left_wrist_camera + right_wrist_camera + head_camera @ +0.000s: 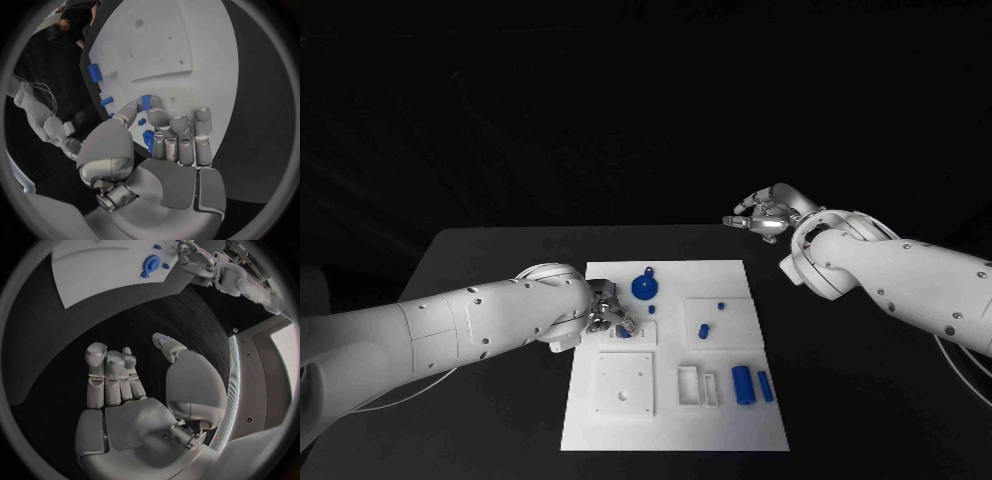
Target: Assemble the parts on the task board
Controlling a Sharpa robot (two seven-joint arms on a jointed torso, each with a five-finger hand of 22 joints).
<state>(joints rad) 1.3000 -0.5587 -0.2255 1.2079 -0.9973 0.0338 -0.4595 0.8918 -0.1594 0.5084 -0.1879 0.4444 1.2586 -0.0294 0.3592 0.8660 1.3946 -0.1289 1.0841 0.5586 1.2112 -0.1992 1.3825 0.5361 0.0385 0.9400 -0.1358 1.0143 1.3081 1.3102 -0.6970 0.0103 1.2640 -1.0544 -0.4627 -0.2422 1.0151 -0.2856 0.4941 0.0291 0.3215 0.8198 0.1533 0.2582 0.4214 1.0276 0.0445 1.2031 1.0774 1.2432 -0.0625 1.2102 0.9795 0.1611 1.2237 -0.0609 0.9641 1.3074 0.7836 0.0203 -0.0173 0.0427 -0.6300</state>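
Left hand (606,312) low over the task board (733,420) near its left edge, thumb and a finger pinching a small blue part (145,102); in the head view the fingers mostly hide it. Just right, a round blue part (645,287) lies on the board, and two blue cylinders (753,385) side by side toward the near right corner; recessed white blocks between them hard to read. Right hand (764,216) raised beyond the board's far right corner, well apart from it, fingers spread, grasping nothing. Black table (488,260), dark room behind.
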